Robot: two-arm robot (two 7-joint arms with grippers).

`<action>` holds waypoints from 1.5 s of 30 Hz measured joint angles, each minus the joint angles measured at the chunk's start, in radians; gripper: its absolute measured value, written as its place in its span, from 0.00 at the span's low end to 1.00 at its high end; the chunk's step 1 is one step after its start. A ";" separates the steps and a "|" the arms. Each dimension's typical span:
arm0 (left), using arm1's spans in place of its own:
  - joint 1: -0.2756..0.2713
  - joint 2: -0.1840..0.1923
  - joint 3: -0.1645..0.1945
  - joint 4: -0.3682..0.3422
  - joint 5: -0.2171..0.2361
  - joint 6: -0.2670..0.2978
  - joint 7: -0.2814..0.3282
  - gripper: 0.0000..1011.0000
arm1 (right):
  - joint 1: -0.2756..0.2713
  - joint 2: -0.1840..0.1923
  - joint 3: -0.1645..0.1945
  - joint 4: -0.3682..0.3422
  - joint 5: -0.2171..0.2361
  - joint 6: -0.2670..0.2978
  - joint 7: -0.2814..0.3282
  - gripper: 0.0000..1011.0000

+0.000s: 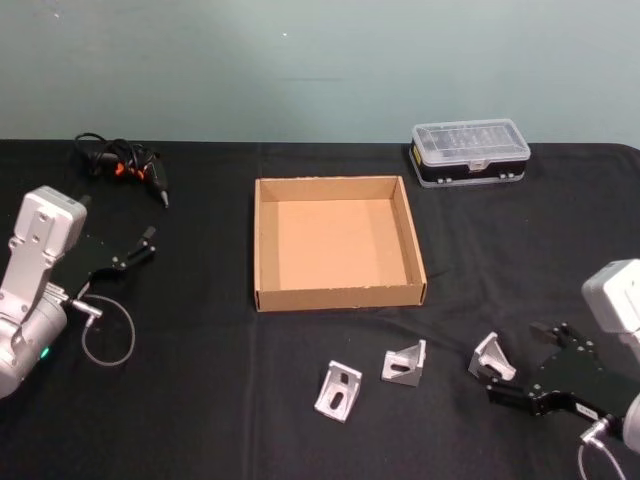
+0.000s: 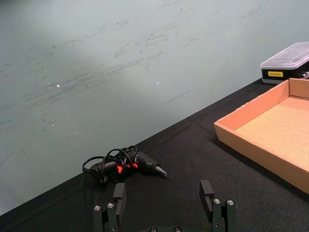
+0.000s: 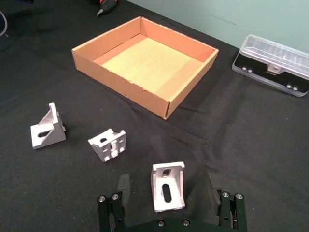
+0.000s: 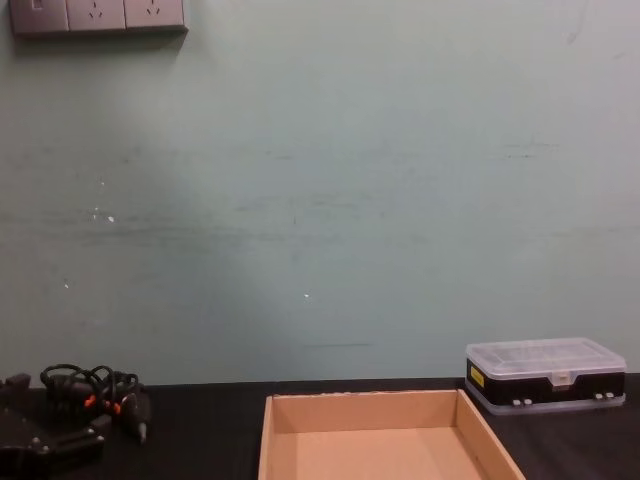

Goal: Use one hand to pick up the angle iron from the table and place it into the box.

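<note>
- Angle iron (image 3: 167,192) I'm after stands on the table (image 1: 200,400) near the box's (image 1: 335,297) front right corner; a second bracket (image 1: 404,363) and a third bracket (image 1: 338,390) lie before the box's front wall.
- My right gripper (image 1: 515,362) is spread wide, one finger either side of it, not touching yet.
- I'd centre on the flat faces, close squarely, then lift clear over the box's wall.
- Left gripper (image 1: 135,250) sits idle left of the box, fingers apart.

box (image 4: 365,412) cut by chest view's lower edge, front wall unseen. case (image 2: 288,60) cropped in left wrist view; yellow label (image 2: 276,74) possibly printed, illegible.
</note>
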 joint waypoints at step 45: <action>0.000 0.000 0.000 0.000 0.000 0.000 0.000 0.99 | 0.112 -0.131 -0.070 0.105 -0.109 0.077 0.009 0.68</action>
